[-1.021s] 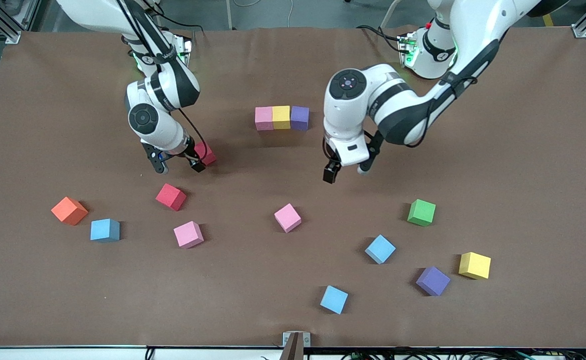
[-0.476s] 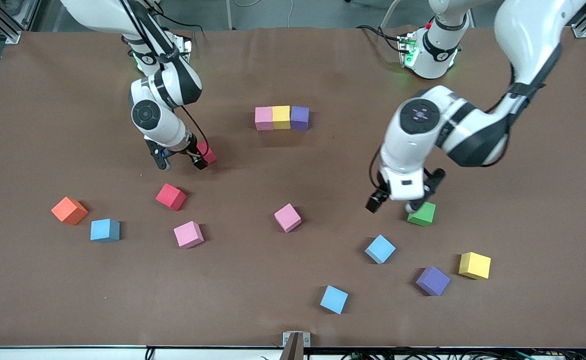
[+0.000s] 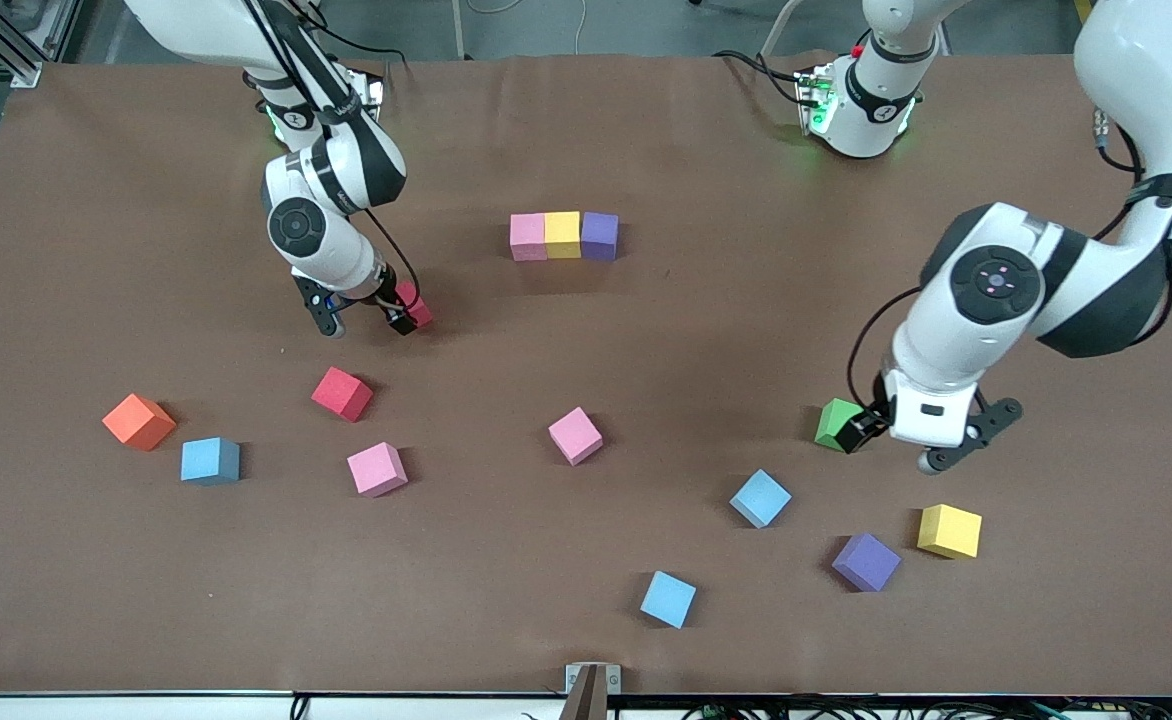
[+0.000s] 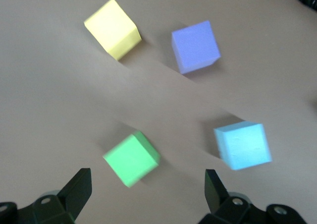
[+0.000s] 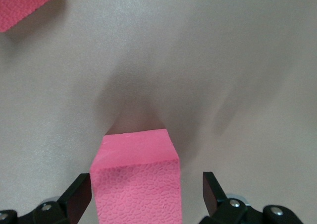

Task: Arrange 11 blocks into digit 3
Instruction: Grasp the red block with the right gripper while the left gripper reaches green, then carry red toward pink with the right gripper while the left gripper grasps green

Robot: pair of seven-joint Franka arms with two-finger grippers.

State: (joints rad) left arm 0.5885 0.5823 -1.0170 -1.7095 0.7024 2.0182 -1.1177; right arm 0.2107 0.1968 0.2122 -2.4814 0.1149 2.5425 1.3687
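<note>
In the front view a row of three joined cubes, pink, yellow and purple, lies mid-table toward the robots' bases. The right pincer is low at a red cube, toward the right arm's end from that row, its fingers spread with the cube at one fingertip. The left pincer hovers high over the green cube, spread, holding nothing. Nearer the camera than the row lie a second red cube, two pink cubes, three blue ones, a purple one, a loose yellow one and an orange cube. In the left wrist view the green cube sits on the table well below the spread fingertips, not touched. In the right wrist view the red cube sits between the spread fingers, with a gap only at the right side.
</note>
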